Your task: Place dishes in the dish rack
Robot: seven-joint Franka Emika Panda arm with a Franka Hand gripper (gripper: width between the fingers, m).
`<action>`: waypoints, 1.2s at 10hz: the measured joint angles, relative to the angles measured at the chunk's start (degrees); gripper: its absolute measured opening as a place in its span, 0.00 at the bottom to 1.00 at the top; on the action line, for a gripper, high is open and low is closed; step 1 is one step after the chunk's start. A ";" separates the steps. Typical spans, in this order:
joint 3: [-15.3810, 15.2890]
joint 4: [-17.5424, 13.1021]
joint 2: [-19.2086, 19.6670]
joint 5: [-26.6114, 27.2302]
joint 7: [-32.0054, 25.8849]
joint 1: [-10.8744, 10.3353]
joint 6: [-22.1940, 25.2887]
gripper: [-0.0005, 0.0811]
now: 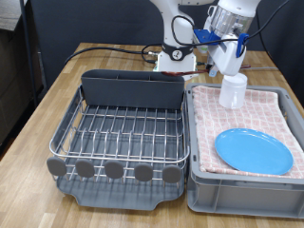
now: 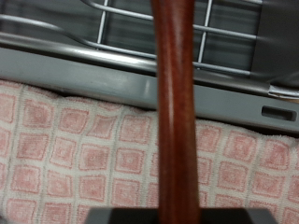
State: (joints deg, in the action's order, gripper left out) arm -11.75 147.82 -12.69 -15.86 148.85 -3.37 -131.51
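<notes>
My gripper (image 1: 228, 66) hangs over the far end of the towel-lined bin, just behind the small white cup (image 1: 233, 90), which stands upright on the towel. In the wrist view a brown wooden spoon (image 2: 176, 112) runs straight out from the hand, close to the camera and blurred; the fingers themselves show only at the bottom edge. The spoon can be made out in the exterior view. The light-blue plate (image 1: 253, 150) lies flat on the towel nearer the exterior view's bottom. The dish rack (image 1: 123, 128), with its grey caddy (image 1: 131, 87), stands at the exterior view's left with nothing in it.
The grey bin (image 1: 242, 188) with the pink checked towel (image 1: 211, 128) sits beside the rack. The towel (image 2: 75, 149) and rack wires (image 2: 121, 28) show behind the spoon in the wrist view. The robot base and cables (image 1: 176, 55) are at the table's far side.
</notes>
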 joint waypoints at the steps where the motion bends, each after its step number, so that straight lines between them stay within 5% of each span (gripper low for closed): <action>1: 0.12 0.02 -0.05 0.00 1.35 0.24 0.50 0.11; 7: 5.97 6.39 -11.28 5.31 0.42 1.75 5.59 0.11; 9: 9.59 10.07 -15.35 8.46 -0.55 1.73 5.06 0.11; 12: 17.61 14.37 -19.61 12.37 -10.06 1.50 3.38 0.11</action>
State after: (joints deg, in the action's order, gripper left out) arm 5.86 162.19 -32.31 -3.49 138.80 -1.88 -128.13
